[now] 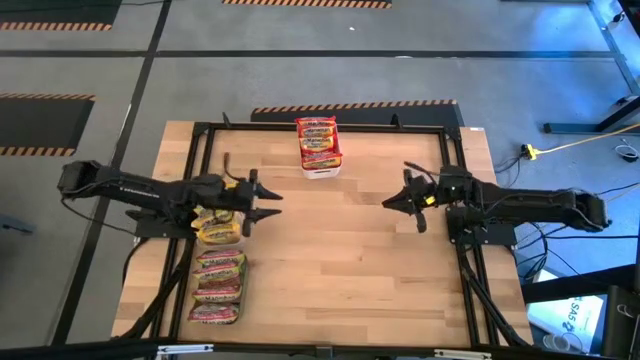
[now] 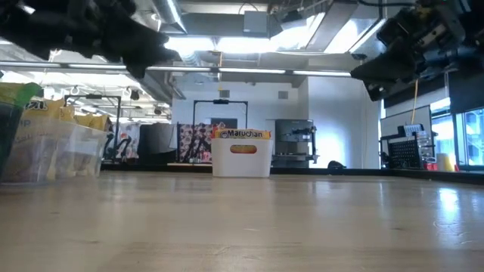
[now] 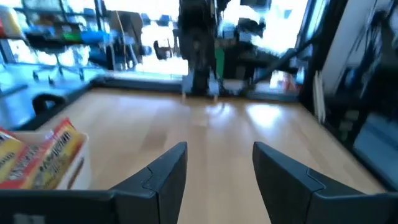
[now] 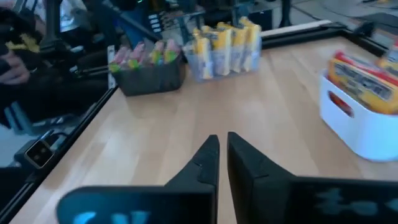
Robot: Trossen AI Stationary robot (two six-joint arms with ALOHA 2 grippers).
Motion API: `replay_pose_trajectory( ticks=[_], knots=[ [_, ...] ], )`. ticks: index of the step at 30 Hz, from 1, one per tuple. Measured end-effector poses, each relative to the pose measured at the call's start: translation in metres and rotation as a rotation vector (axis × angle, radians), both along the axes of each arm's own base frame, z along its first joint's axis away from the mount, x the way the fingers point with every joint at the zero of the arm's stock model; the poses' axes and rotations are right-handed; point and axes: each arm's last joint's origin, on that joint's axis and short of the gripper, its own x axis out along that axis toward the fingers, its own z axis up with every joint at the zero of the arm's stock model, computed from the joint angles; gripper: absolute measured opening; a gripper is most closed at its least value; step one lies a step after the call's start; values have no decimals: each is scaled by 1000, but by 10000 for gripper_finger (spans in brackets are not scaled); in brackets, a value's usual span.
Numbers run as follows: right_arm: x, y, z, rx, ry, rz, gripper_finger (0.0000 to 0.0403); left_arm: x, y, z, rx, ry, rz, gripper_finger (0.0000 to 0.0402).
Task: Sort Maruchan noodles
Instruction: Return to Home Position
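The Maruchan noodles stand sorted in three containers. Red-banded packets stand in a white bin at the table's far middle. Yellow packets fill a clear bin at the left. Green and pink packets sit in a dark tray nearer the front left. My left gripper hangs open above the table beside the clear bin, with nothing between its fingers. My right gripper hangs shut and empty over the table's right half.
Bare wooden tabletop stretches between the two grippers and toward the near edge. A black frame runs round the table. Both arms reach in level from the left and right sides.
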Motion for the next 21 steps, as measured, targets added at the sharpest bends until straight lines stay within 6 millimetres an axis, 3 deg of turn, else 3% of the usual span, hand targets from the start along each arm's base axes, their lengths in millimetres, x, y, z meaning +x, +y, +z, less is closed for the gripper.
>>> replay_pose_trajectory(
  ticks=[10, 21],
  knots=[
    [-22, -6, -11, 2, -71, -97, 12, -39, 5, -10, -37, -148, 29, 177],
    [-38, -3, -21, 16, -163, -192, 12, -61, 6, -30, -44, -231, 93, 176]
  ],
)
